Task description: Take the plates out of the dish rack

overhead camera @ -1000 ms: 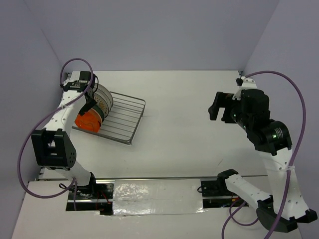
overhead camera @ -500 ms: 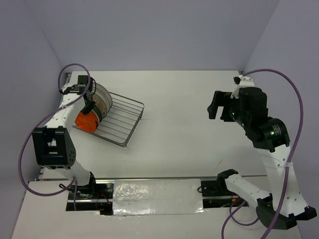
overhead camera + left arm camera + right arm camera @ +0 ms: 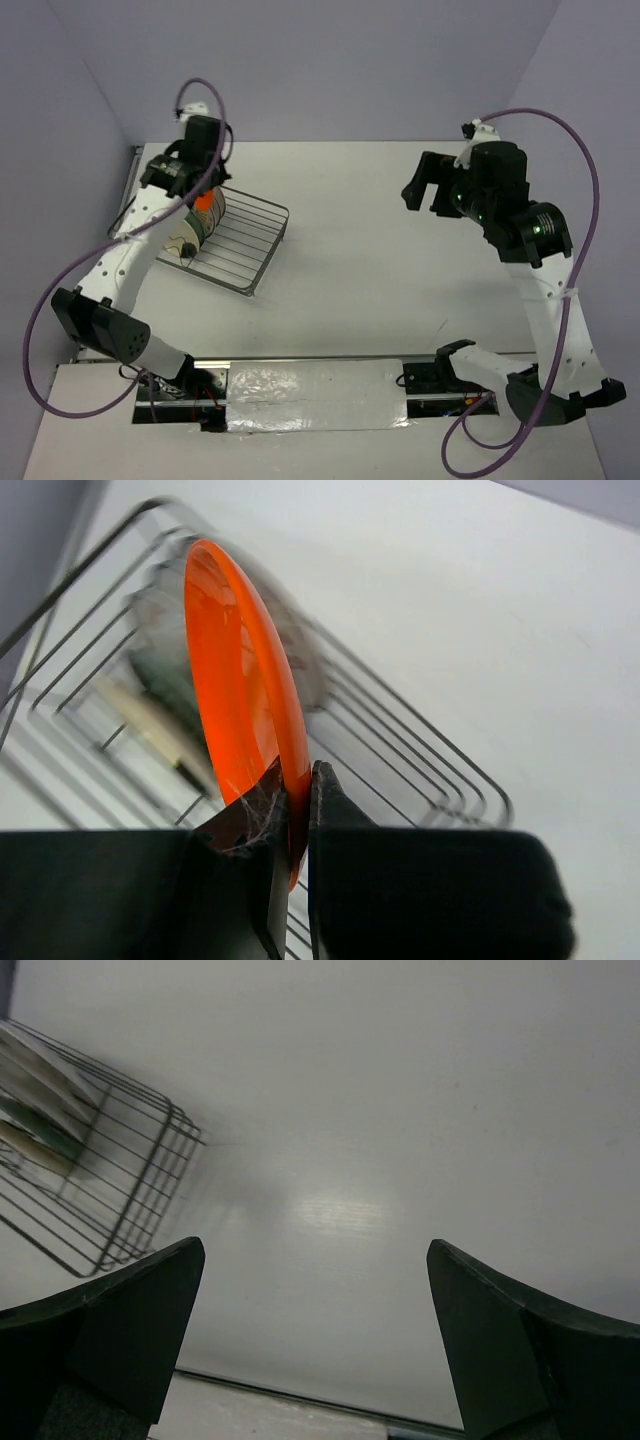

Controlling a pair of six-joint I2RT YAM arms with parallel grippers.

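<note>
Plate pinch on my left arm, right arm on the move up high.
From my seat the left gripper is clamped on the rim of the glossy orange plate, a thin disc held on edge over the dish rack; can't tell if it's touching the wires. Rack is thin dark metal rods, rectangular with rounded raised corners, sitting on the left side of the table. The other plates stand upright in its left end, pale and pretty blurry on the wrist cam. My right gripper hovers over the matte white table, well apart from the rack, its chunky black fingers spread wide.
</note>
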